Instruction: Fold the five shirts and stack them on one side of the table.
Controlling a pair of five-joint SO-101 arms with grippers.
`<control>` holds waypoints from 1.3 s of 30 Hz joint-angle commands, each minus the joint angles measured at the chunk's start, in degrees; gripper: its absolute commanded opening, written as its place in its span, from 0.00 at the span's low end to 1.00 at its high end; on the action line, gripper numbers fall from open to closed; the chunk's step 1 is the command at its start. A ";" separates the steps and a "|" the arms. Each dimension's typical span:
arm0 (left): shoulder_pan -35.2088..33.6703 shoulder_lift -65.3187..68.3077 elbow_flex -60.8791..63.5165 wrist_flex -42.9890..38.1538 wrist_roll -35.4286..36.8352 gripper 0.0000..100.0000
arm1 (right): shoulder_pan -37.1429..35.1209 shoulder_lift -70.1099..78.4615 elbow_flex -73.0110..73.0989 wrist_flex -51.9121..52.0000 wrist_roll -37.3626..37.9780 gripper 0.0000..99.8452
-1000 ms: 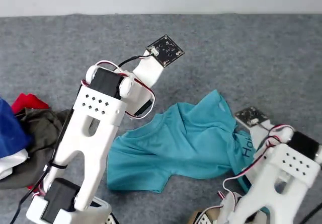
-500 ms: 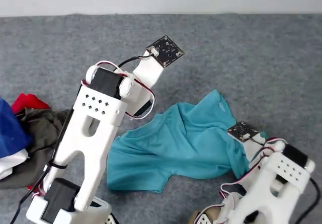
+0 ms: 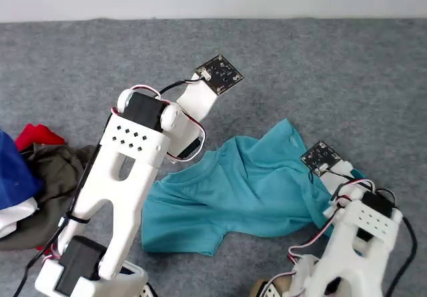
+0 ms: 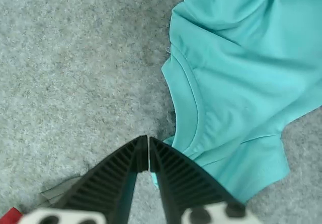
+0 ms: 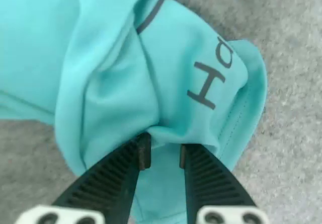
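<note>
both arms are white moulded plastic; the left arm [image 3: 127, 177] has a broad link with rows of small round holes and an oval slot, a black servo [image 3: 142, 107] at its joint, and red, white and black wires [image 3: 148, 87] looping past; the right arm [image 3: 363, 240] has the same holed plate and wire loops; each wrist carries a small dark square circuit board [image 3: 219, 75]; the left claw [image 4: 149, 148] and right claw [image 5: 162, 153] have black ribbed fingers [image 4: 115, 178] on white bases with dark screw holes
</note>
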 commanded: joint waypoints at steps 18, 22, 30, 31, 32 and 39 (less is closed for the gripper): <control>-0.18 -0.26 -0.31 0.26 0.26 0.02 | 6.20 -3.12 -15.56 31.08 3.52 0.13; -0.18 -0.26 -0.31 0.26 0.26 0.02 | 10.33 0.31 -15.56 28.97 5.45 0.23; -0.18 -0.26 -0.31 0.26 0.26 0.02 | 13.23 10.15 -15.56 22.64 5.63 0.23; -0.18 -0.26 -0.31 0.26 0.26 0.02 | 13.23 11.38 -15.56 22.11 5.63 0.23; -0.18 -0.26 -0.31 0.26 0.26 0.02 | 13.41 12.35 -15.56 21.93 5.63 0.23; -0.26 -0.26 -0.31 1.67 0.09 0.02 | 16.66 17.10 -15.56 17.36 5.71 0.23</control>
